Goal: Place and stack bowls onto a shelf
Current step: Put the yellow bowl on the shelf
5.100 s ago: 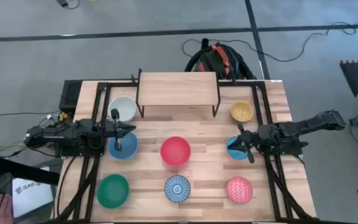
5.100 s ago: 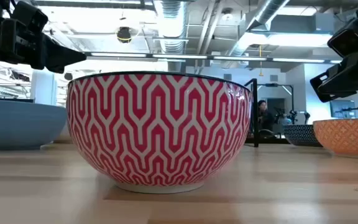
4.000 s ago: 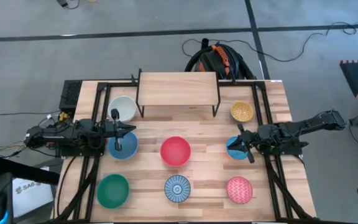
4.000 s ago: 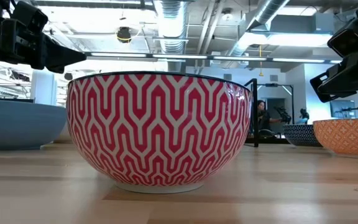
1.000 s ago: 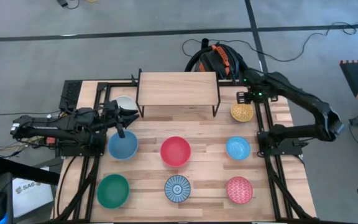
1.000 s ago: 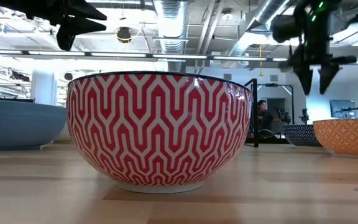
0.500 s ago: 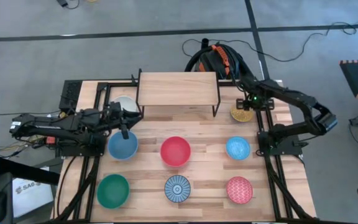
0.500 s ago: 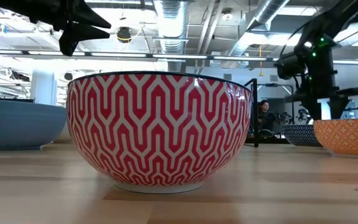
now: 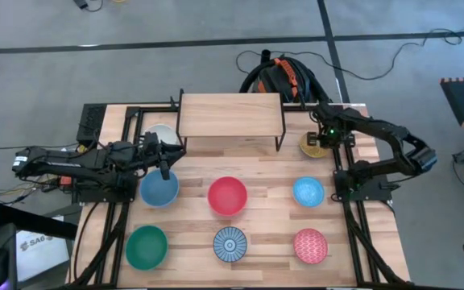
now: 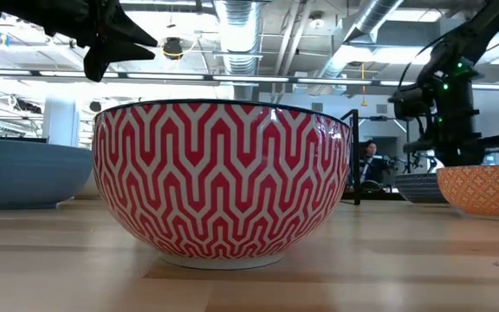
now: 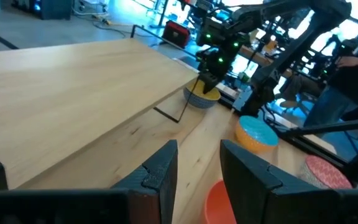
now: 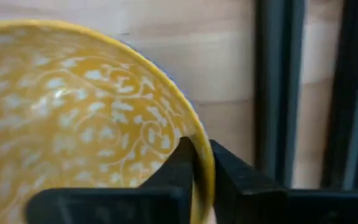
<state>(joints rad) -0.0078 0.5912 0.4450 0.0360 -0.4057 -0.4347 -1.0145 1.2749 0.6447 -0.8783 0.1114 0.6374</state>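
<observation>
- Seen from above, the shelf (image 9: 230, 112) stands at the table's far edge, bare on top.
- The right gripper (image 9: 322, 140) is at the yellow bowl (image 9: 312, 146), just off the shelf's right end.
- Only the right wrist view shows the grip: the fingers (image 12: 178, 163) pinch the yellow bowl's rim, one inside and one outside.
- The left gripper (image 9: 162, 153) hangs near the shelf's left front corner, over the white bowl (image 9: 162, 132).
- The left wrist view shows its fingers (image 11: 164, 167) parted, holding nothing.
- The other bowls sit in front of the shelf.
</observation>
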